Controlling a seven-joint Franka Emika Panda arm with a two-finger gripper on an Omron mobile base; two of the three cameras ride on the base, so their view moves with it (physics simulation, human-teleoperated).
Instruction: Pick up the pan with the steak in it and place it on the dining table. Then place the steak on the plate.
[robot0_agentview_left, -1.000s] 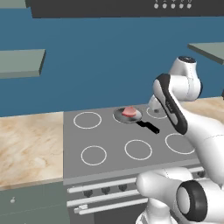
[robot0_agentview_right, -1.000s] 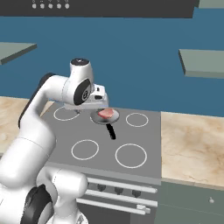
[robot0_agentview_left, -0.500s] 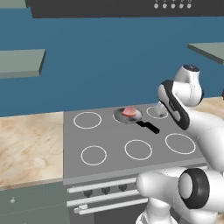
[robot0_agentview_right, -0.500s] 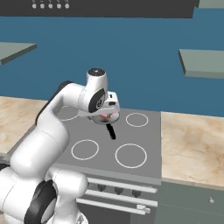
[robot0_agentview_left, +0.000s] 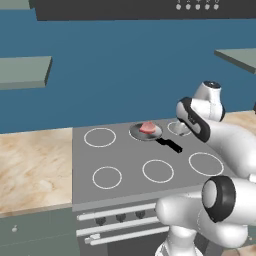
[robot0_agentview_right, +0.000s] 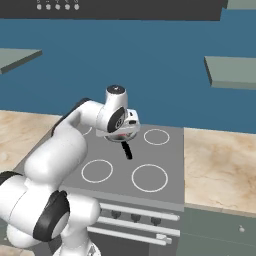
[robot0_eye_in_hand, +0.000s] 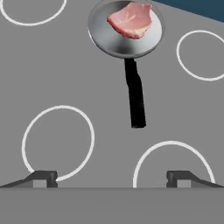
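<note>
In the right base view the white arm's wrist hid most of the small round grey metal pan (robot0_agentview_right: 121, 136), leaving its short black handle (robot0_agentview_right: 127, 150) showing. On the grey stove top (robot0_agentview_left: 125, 167), between beige marbled counter (robot0_agentview_left: 30, 165) stretches, the pan held the pinkish-red raw steak (robot0_agentview_left: 148, 127). The jaws (robot0_eye_in_hand: 111, 178) stood wide open and empty above the stove, short of the handle; no writing could be read.

Arm raised from base, folded at elbow, forearm reaching forward with wrist bent downward. Gripper (robot0_eye_in_hand: 111, 178) aimed down, jaws spread wide, nothing between them; both dark fingertips (robot0_eye_in_hand: 43, 178) apart and level in hand view. In right base view, gripper (robot0_agentview_right: 121, 134) largely masked by the wrist; seemingly held above the surface, contact not confirmed.
</note>
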